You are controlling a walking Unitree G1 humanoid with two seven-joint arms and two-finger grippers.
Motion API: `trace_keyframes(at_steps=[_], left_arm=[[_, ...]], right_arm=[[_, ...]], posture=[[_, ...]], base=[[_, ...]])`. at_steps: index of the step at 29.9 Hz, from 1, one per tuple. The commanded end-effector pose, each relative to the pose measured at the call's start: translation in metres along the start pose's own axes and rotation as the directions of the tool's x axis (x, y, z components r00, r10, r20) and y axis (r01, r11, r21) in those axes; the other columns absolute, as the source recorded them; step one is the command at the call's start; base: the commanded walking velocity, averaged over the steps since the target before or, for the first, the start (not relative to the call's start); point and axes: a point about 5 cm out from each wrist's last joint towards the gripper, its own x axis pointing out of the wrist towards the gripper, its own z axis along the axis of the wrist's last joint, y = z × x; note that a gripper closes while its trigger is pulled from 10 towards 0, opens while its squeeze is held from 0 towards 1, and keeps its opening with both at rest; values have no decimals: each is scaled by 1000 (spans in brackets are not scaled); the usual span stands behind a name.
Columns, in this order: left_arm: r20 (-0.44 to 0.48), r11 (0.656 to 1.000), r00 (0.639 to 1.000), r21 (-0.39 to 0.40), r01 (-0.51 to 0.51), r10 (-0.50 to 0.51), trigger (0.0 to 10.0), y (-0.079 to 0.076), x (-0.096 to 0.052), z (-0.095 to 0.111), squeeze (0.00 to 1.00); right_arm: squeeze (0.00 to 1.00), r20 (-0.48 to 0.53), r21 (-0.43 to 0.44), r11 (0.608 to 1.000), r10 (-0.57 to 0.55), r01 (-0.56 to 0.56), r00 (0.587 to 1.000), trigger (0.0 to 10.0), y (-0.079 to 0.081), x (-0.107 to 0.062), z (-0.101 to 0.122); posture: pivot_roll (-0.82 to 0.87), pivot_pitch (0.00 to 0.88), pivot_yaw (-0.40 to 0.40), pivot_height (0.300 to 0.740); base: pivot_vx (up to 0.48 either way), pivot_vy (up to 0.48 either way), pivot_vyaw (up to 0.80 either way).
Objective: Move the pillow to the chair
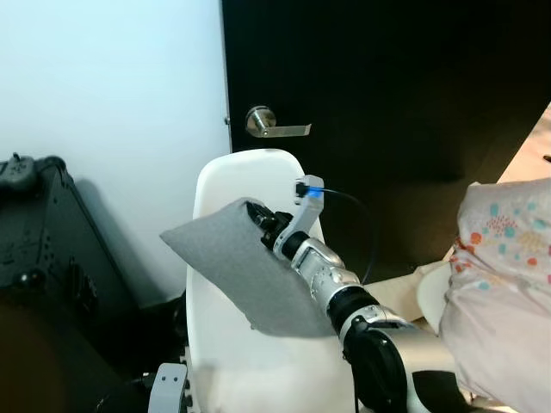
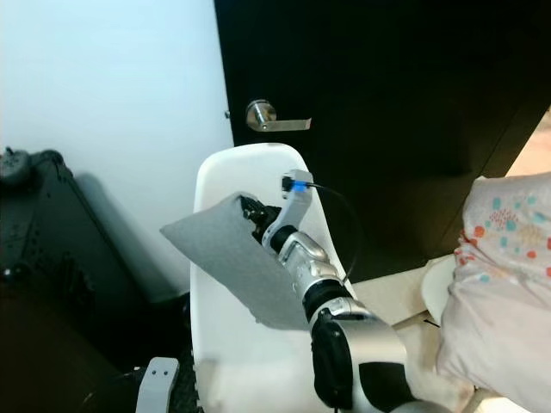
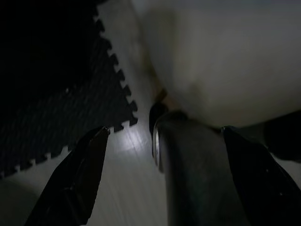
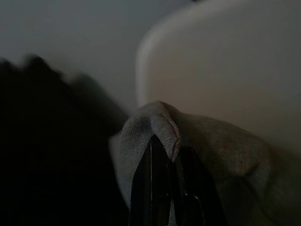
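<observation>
A flat grey pillow (image 1: pixel 241 271) hangs tilted in front of the backrest of a white shell chair (image 1: pixel 258 176). My right gripper (image 1: pixel 258 215) is shut on the pillow's upper corner, holding it above the chair seat (image 1: pixel 250 370). In the right wrist view the black fingers (image 4: pixel 155 188) pinch a fold of the grey pillow (image 4: pixel 155 122), with the chair's backrest (image 4: pixel 221 66) behind. My left gripper (image 3: pixel 164 160) hangs low beside the chair, open, with nothing between its fingers; a chair leg (image 3: pixel 188 179) shows past them.
A black door (image 1: pixel 387 86) with a silver lever handle (image 1: pixel 275 126) stands behind the chair. A black suitcase (image 1: pixel 43 249) is at the left by the white wall. A patterned duvet (image 1: pixel 504 284) lies at the right. Dark foam floor tiles (image 3: pixel 56 103) lie below.
</observation>
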Motion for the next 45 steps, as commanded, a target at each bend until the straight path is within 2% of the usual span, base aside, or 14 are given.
trace_keyframes(at_steps=[1,7,10,12,14,17,18,21,26,31,34,37,42,45], left_arm=[[-13,1000,1000,5,-7,7,10000,2,-1,-4,0],[-23,1000,1000,2,-7,7,10000,1,-3,-9,0],[-29,1000,1000,1,-7,7,10000,1,-3,-11,0],[-30,1000,1000,1,-6,6,10000,0,-3,-12,0],[-30,1000,1000,1,-6,6,10000,0,-4,-12,0],[-29,1000,1000,-1,-5,5,10000,0,-4,-14,0],[-29,1000,1000,-1,-5,5,10000,0,-4,-14,0],[-29,1000,1000,-2,-1,1,10000,-2,-5,-16,0],[-34,1000,999,1,8,-8,10000,-4,-5,-19,0],[-39,1000,999,2,13,-13,10000,-5,-6,-21,0],[-42,1000,999,0,18,-18,10000,-6,-6,-23,0],[-43,1000,999,0,20,-20,10000,-7,-7,-23,0],[-44,1000,999,-4,18,-18,10000,-8,-6,-23,0],[-46,1000,999,-5,16,-16,10000,-7,-6,-23,0]], right_arm=[[0,-101,-28,997,-76,74,992,10000,-8,-6,-22],[0,-173,-87,987,-146,133,974,10000,-13,-11,-37],[0,-232,-184,967,-218,177,948,10000,-18,-16,-49],[0,-243,-217,960,-231,180,942,10000,-19,-17,-52],[0,-263,-237,957,-227,165,938,10000,-18,-18,-56],[0,-398,-321,943,-215,84,892,10000,-16,-26,-81],[0,-398,-321,943,-215,84,892,10000,-16,-26,-81],[0,-526,-316,946,-239,74,816,10000,-22,-41,-104],[0,-670,-189,981,-157,38,726,10000,-17,-55,-128],[0,-716,-146,989,-119,20,688,10000,-16,-61,-136],[0,-764,-115,991,-45,-66,644,10000,-12,-67,-144],[0,-769,-137,987,-56,-79,637,10000,-14,-70,-147],[0,-776,-221,974,-146,-48,613,10000,-27,-81,-155],[0,-758,-252,968,-185,-19,626,10000,-33,-85,-158]], posture=[[113,46,-52,740],[117,53,-52,740],[120,58,-53,740],[121,61,-52,740],[122,64,-54,740],[123,70,-55,740],[123,70,-55,740],[124,84,-57,740],[123,100,-59,740],[123,101,-61,740],[122,96,-65,740],[122,92,-70,740],[123,88,-73,735],[125,89,-73,720]], base=[[0,0,0],[0,0,0],[0,0,0],[0,0,0],[0,0,0],[0,0,0],[0,0,0],[0,0,0],[0,0,0],[0,0,0],[0,0,0],[0,0,0],[0,0,0],[0,0,0]])
